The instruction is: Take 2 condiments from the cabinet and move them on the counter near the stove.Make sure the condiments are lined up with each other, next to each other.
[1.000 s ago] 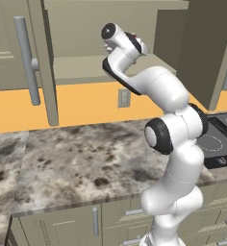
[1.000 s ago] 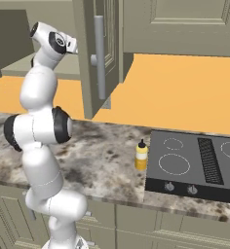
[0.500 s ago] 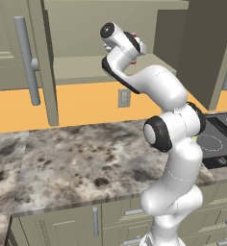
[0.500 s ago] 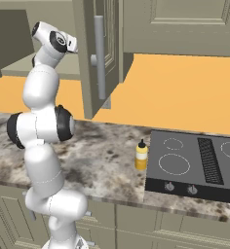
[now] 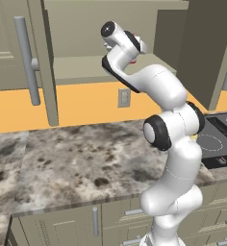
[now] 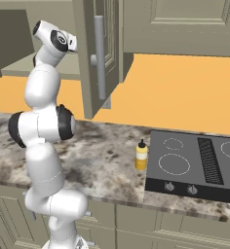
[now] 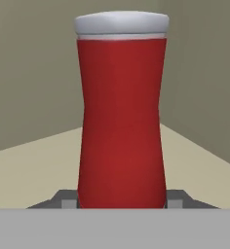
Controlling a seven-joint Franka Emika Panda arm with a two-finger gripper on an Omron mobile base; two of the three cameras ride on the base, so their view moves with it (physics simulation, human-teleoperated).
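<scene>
One red bottle (image 7: 122, 116) – cabinet (image 7: 34, 73) walls close around.

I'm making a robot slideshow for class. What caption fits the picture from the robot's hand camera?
The gripper closes on the red bottle with a white cap, standing upright on the cabinet shelf.

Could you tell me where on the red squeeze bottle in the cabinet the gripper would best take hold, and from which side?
Best around the narrowed lower body of the red squeeze bottle, coming in level from the cabinet's open front. It stands upright on the shelf, tall and slim, with a wider white cap above. The gripper already brackets its base, finger tips at both sides.
</scene>
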